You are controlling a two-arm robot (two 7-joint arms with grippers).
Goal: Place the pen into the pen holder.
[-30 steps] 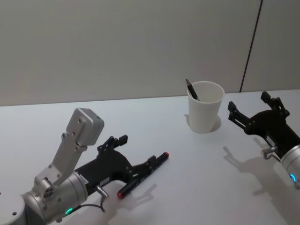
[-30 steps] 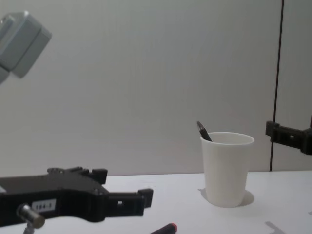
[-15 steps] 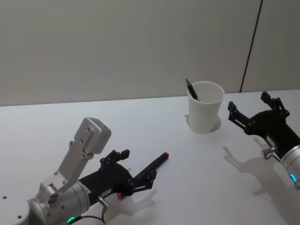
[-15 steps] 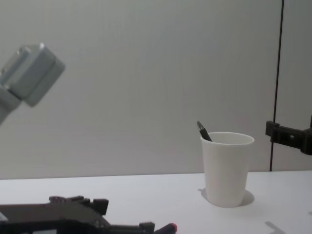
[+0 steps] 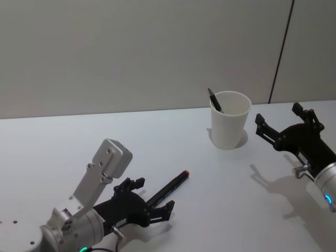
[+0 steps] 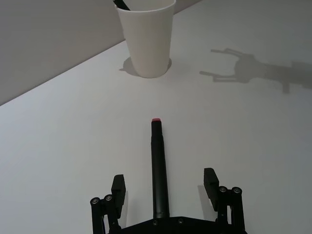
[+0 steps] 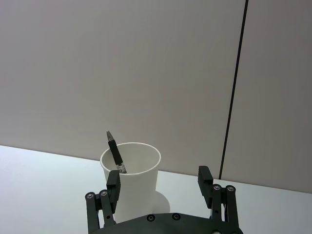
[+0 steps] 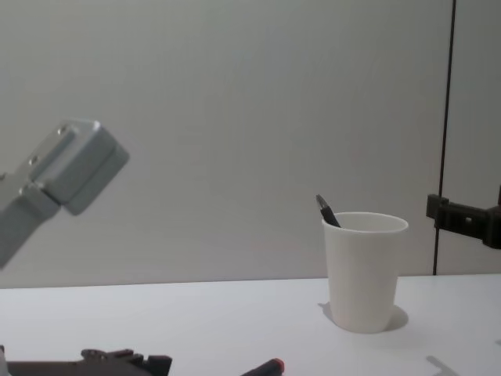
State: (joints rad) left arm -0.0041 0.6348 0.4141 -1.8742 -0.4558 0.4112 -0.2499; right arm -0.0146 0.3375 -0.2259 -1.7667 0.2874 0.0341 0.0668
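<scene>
On the table (image 6: pixel 73 146), left gripper (image 6: pixel 164 178) has come down, splayed, seemingly not touching pen (image 6: pixel 157 156); right gripper (image 7: pixel 159 176) splayed.

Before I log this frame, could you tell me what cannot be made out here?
- The pen: its rear end is hidden under the left gripper in the left wrist view.
- Chest view: the bottom edge cuts it off beyond its red tip.
- The black pen in the pen holder: its lower part is hidden by the cup wall.

White table (image 5: pixel 63 136), grey wall (image 5: pixel 131 47) — dark seam (image 5: pixel 281 52)
</scene>
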